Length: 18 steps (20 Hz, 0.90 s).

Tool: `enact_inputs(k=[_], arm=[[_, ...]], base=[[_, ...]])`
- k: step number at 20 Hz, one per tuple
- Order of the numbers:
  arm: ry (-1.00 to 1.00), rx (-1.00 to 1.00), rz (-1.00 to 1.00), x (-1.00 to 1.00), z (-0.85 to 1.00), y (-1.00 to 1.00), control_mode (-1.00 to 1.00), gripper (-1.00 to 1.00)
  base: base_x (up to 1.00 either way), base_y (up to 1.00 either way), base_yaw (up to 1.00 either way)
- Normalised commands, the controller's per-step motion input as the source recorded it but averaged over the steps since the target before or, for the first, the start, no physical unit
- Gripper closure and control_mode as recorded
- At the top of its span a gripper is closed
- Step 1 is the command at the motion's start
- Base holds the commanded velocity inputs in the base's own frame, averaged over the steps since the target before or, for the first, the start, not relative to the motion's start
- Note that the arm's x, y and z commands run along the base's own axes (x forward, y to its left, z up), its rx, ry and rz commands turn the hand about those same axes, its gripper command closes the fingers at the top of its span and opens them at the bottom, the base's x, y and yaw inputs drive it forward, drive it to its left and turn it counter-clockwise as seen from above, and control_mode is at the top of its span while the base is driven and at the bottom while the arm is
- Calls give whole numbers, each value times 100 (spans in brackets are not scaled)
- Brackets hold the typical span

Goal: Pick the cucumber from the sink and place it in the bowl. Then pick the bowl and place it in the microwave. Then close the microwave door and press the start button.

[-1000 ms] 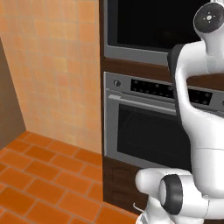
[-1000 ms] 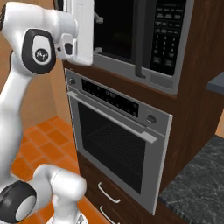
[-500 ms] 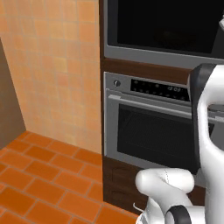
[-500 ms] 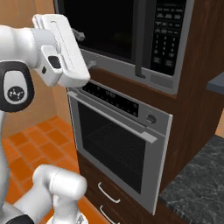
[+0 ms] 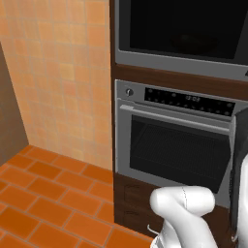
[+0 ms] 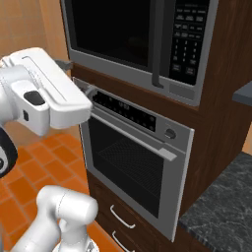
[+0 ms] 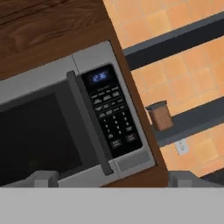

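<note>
The microwave (image 5: 179, 29) (image 6: 123, 29) (image 7: 43, 127) sits built into the dark wood column. Its dark glass door (image 6: 113, 24) is shut against the cavity, with the vertical handle (image 6: 156, 44) beside the keypad (image 7: 111, 113). A small display (image 7: 99, 77) glows above the buttons. My gripper (image 7: 116, 181) is open, its tips far apart with nothing between them, and it faces the microwave's front from a short way off. My white hand (image 6: 49, 93) hangs in front of the oven's upper left corner. Cucumber, bowl and sink are out of view.
A steel oven (image 5: 179, 145) (image 6: 133, 152) with a bar handle sits under the microwave, with drawers (image 6: 123, 216) below it. A dark stone counter (image 6: 221, 211) lies at the right. Orange floor tiles (image 5: 43, 193) spread to the left. A brown canister (image 7: 159, 116) stands on a wall shelf.
My hand has dropped from the microwave's upper left down to oven-top height and drawn back. The arm has swung toward the right edge of the left base view. The microwave door stays shut.
</note>
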Motion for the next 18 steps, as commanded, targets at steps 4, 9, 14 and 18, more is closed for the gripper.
enact_inputs(k=[4, 9, 14, 18], arm=[[0, -35, 0, -26, -23, 17, -100, -100], [9, -27, 0, 2, -19, 9, -100, -100], [8, -16, 0, 23, -33, -8, -100, -100], [2, -6, 0, 44, -15, -28, -100, 100]], base=[[0, 0, 0], [0, 0, 0], [0, 0, 0], [0, 0, 0]])
